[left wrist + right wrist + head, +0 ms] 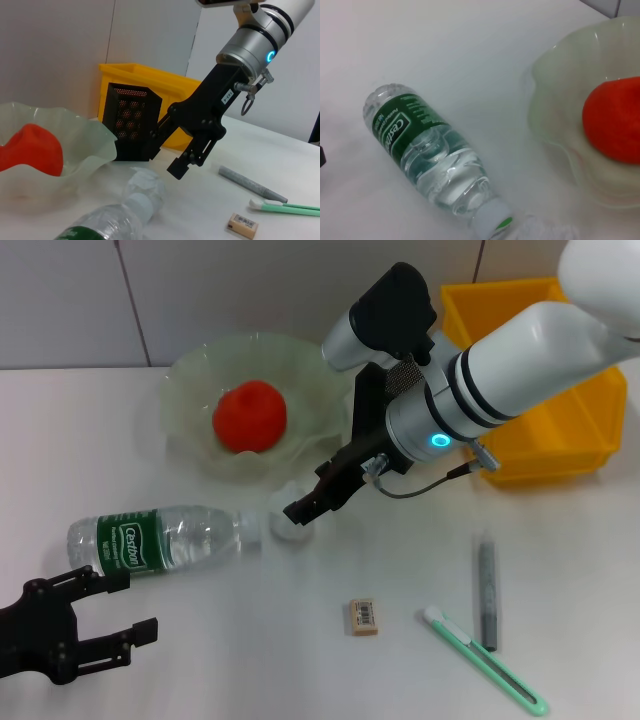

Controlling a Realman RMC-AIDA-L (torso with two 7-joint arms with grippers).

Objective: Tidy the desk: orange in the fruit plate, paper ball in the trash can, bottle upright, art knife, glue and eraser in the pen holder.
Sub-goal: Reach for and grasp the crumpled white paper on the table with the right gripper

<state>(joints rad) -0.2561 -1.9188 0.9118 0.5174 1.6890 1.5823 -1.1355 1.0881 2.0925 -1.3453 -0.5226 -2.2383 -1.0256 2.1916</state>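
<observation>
Head view: orange (249, 416) already in plate (190, 390) — bottle (160, 538) lying flat, paper ball (293, 530), eraser (364, 616), knife (485, 660), glue (487, 590) left; right gripper (305, 508) over paper ball, empty, grip unclear; left gripper (130, 605) agape, idle.

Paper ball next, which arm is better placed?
Right. The right gripper hangs open just over the paper ball by the bottle cap; the left gripper sits at the near table edge, beyond the bottle's base.

Paper ball (293, 528) partly hidden behind right claw (312, 502); pen holder (400, 380) blocked by arm; bin (560, 455) cut off.
</observation>
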